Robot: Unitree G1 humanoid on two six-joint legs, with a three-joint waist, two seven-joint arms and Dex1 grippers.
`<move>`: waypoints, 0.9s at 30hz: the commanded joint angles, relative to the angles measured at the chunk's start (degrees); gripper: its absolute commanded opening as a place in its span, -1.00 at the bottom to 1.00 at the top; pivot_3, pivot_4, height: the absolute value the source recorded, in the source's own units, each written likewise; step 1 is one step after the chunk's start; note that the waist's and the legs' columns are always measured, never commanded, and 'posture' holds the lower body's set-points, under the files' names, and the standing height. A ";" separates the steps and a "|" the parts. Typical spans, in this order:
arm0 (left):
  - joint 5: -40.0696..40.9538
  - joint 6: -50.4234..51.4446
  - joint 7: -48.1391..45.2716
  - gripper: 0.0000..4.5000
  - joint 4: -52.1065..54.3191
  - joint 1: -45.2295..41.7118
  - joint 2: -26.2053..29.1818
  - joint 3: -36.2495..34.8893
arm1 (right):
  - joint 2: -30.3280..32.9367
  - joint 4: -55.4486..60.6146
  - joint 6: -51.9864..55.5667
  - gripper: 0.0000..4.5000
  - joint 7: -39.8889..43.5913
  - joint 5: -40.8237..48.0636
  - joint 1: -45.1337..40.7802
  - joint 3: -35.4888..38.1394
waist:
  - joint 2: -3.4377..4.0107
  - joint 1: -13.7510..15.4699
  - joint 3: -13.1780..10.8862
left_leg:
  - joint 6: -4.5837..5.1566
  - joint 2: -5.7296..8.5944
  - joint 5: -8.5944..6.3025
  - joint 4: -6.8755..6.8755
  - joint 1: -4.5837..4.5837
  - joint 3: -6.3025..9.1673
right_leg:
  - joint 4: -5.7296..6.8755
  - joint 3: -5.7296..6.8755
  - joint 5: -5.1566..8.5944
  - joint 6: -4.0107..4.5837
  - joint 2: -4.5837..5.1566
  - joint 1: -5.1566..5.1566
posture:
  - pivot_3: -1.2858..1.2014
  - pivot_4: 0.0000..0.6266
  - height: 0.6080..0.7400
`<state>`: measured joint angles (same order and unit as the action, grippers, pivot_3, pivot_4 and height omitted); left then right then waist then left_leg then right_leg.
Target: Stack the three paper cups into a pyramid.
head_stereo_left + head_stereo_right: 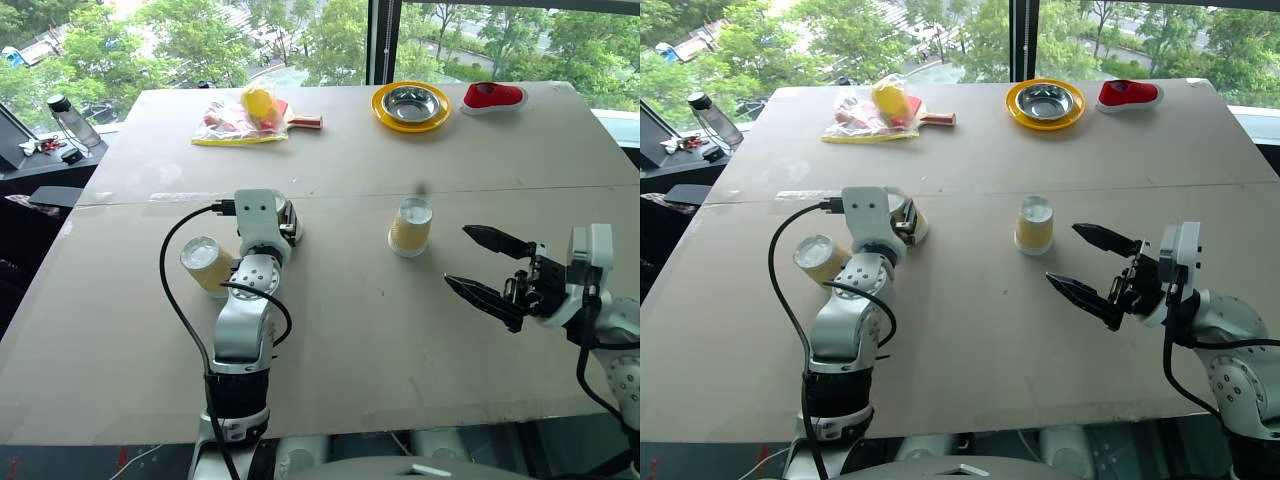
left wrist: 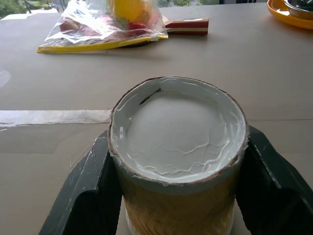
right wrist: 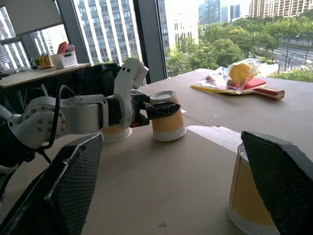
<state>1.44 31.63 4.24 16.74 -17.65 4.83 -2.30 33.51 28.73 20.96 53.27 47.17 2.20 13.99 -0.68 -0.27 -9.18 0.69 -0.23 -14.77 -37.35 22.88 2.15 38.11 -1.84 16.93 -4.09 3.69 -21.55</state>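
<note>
Between left gripper (image 2: 176,196) fingers: 1 inverted cup (image 2: 178,156), clamped | right gripper (image 1: 488,268): spread, empty

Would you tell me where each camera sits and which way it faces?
Eye views: on the head, looking forward and down at the table; both arms show.
Left wrist view: along the left gripper, whose fingers flank an upside-down paper cup.
Right wrist view: along the open right gripper, toward the left arm.
Shared: that gripped cup.
</note>
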 commanded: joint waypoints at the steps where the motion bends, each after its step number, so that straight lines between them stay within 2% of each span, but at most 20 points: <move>1: 3.39 -8.68 -9.79 0.07 1.44 0.60 3.15 1.76 | 0.52 1.75 -1.24 1.00 -0.23 0.30 0.77 1.98 | 0.00 -0.03 0.00 | 0.00 0.00 0.00 0.00 0.00 0.00 | 0.00 0.00 0.00 0.00 0.00 0.00 | 0.03 -0.52 1.00; 6: 6.52 -12.66 -24.87 0.07 -6.20 -4.32 7.86 7.11 | 0.78 1.80 -1.69 1.00 -0.81 -1.14 2.19 2.28 | 0.02 0.22 0.01 | -0.01 0.01 0.01 -0.01 -0.02 0.00 | 0.03 0.02 0.00 0.00 -0.01 0.01 | 0.03 -0.52 1.00; 11: 6.56 -16.45 -31.37 0.07 -15.29 -8.43 8.29 9.95 | 0.81 1.54 -2.19 1.00 -1.41 -1.87 2.92 2.63 | 0.01 0.06 0.01 | 0.00 0.06 0.00 -0.10 -0.02 0.00 | -0.01 0.02 0.00 0.00 0.00 0.08 | 0.03 -0.52 1.00; 16: 6.89 -17.05 -35.22 0.07 -19.37 -10.26 7.74 10.88 | 0.66 1.76 -2.64 1.00 -2.44 -2.62 3.78 2.88 | 0.02 -0.16 0.01 | 0.00 0.02 0.01 -0.09 -0.02 0.11 | 0.05 0.11 0.00 0.00 -0.04 0.07 | 0.03 -0.52 1.00; 27: 8.10 -15.63 -37.59 0.07 -19.99 -10.28 6.70 10.91 | 0.54 2.42 -2.43 1.00 -4.13 -2.59 3.37 2.44 | 0.02 -0.20 0.01 | 0.00 0.03 0.01 -0.11 -0.03 0.10 | 0.07 0.09 0.00 -0.01 -0.02 0.08 | 0.03 -0.52 1.00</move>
<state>9.19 15.91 -32.81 -3.62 -27.22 11.76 8.38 33.79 28.91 19.55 49.47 43.98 6.12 14.79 -0.66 -0.48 -9.17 0.69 -0.20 -14.76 -37.46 22.85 2.25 38.18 -1.75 16.93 -4.09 3.67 -21.47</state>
